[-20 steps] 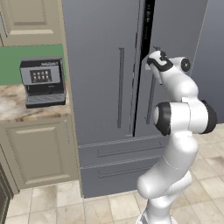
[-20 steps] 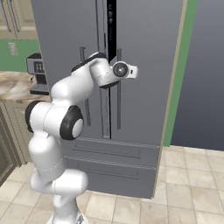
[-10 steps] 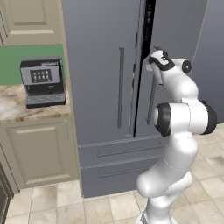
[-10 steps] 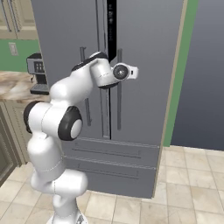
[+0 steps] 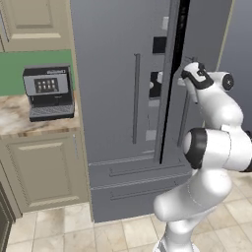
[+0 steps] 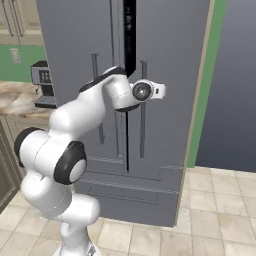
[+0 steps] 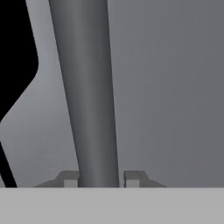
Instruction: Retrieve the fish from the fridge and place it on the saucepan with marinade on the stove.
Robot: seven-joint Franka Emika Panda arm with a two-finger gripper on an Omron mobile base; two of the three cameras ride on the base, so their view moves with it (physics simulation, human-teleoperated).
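The fridge (image 5: pixel 113 98) is a tall dark grey appliance with two doors and lower drawers. Its right door stands slightly ajar, with a dark gap (image 5: pixel 173 74) along the edge. My gripper (image 7: pixel 98 179) is shut on the right door's vertical bar handle (image 7: pixel 89 96). The bar runs between the two fingertips (image 7: pixel 70 178). In the left base view the gripper (image 5: pixel 189 81) sits at the upper part of that handle (image 5: pixel 184 118). The fish is hidden inside the fridge. The saucepan, the marinade and the stove are out of view.
A black and silver coffee machine (image 5: pixel 49 91) stands on a marble counter (image 5: pixel 19 118) left of the fridge, above beige cabinets (image 5: pixel 44 167). Beige tile floor (image 6: pixel 210 210) lies in front. A green wall strip (image 6: pixel 205 85) runs along the fridge's right side.
The jaws have closed onto the door handle. The dark gap at the right door's edge looks slightly wider than before.
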